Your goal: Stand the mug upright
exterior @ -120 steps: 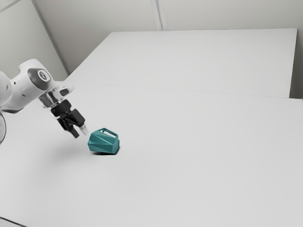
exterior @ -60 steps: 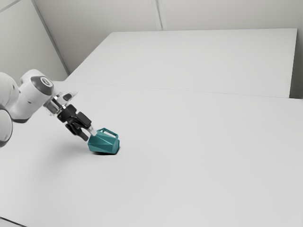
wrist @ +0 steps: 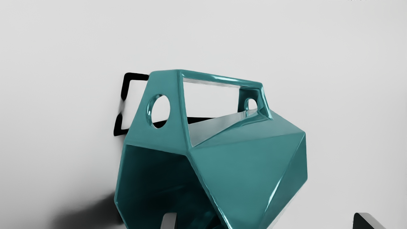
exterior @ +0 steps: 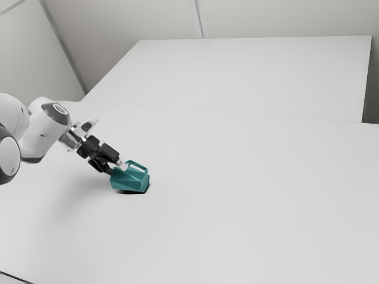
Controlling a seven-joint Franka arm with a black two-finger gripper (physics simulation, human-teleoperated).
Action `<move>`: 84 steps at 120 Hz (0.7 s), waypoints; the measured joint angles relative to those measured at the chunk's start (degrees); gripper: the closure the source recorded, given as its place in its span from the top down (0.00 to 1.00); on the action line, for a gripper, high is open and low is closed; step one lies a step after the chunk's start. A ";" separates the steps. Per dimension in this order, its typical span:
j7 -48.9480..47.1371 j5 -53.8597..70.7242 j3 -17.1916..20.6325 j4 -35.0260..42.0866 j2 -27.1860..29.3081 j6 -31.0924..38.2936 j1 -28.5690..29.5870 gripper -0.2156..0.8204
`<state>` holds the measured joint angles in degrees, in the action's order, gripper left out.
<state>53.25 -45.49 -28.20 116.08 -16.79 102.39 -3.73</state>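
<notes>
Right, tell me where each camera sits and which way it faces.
Exterior view: beside the arm, facing down across the table to the mug on its side; the arm and fingers show.
Wrist view: on the hand, facing past the open fingers toward the mug's mouth and handle; two fingertips show at the bottom edge.
Shared: mug, handle, fingers, table.

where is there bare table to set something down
The table is bare from the mug to the exterior view's right edge, and between the mug and that view's bottom edge. It's crowded at the mug's mouth, by the open gripper.
</notes>
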 joint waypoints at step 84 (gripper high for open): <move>2.48 -7.19 -0.01 2.15 -0.05 -3.69 3.19 0.72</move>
<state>55.73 -52.69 -28.21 118.23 -16.85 98.70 -0.54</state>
